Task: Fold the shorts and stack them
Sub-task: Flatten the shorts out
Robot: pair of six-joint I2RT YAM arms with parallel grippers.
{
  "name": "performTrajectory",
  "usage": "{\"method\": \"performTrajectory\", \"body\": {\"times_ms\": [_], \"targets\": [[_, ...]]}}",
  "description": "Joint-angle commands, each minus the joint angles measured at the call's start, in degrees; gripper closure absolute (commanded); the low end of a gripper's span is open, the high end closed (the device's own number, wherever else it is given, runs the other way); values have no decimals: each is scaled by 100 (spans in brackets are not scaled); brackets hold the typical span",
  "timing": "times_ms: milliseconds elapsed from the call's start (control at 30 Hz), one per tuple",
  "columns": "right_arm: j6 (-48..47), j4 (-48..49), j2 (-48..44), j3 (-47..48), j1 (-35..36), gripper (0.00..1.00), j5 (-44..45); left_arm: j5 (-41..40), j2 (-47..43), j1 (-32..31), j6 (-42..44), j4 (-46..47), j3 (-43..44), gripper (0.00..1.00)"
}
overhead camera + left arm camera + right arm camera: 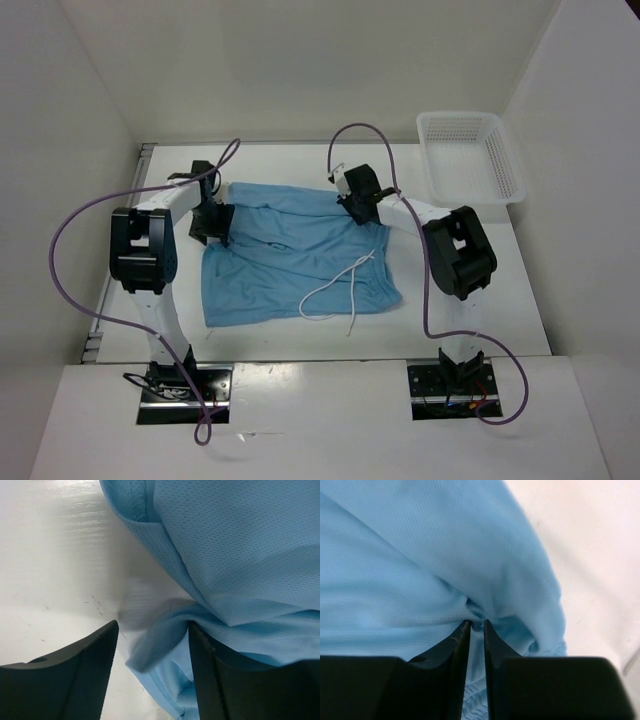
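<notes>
The shorts (300, 265) lie flat and unfolded, the right gripper (348, 205) clenched on their edge at one o'clock and the left gripper (215, 226) gaping around cloth at ten o'clock, so all folding and stacking remains.

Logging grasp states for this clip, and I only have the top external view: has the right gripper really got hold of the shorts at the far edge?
Observer: Yes. The right wrist view shows the right gripper pinched nearly shut on a raised fold of the shorts.
Operator: And the left one?
Observer: The left gripper is open. A bunched edge of the fabric lies between its jaws, no longer clamped.
Operator: Anything under it?
Observer: Bare table shows beside that edge.
</notes>
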Motion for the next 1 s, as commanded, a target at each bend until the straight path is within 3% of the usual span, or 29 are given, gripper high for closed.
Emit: {"method": "performTrajectory", "body": {"times_ms": [0, 133, 167, 467, 700, 967], "targets": [[-126, -198, -419, 758, -42, 77, -491, 215, -589, 69, 16, 84, 345, 33], [-126, -760, -648, 1400, -42, 72, -817, 672, -889, 130, 16, 207, 1232, 27], [-126, -761, -648, 1401, -42, 71, -817, 673, -672, 130, 16, 207, 1721, 26], [-126, -472, -253, 1252, -472, 72, -422, 549, 1332, -379, 16, 31, 3297, 28], [-265, -358, 46, 1305, -675, 71, -299, 743, 1931, -432, 16, -30, 3720, 29], [-372, -357, -7, 1032, -833, 72, -176, 691, 1932, -432, 16, 171, 3598, 30]]}}
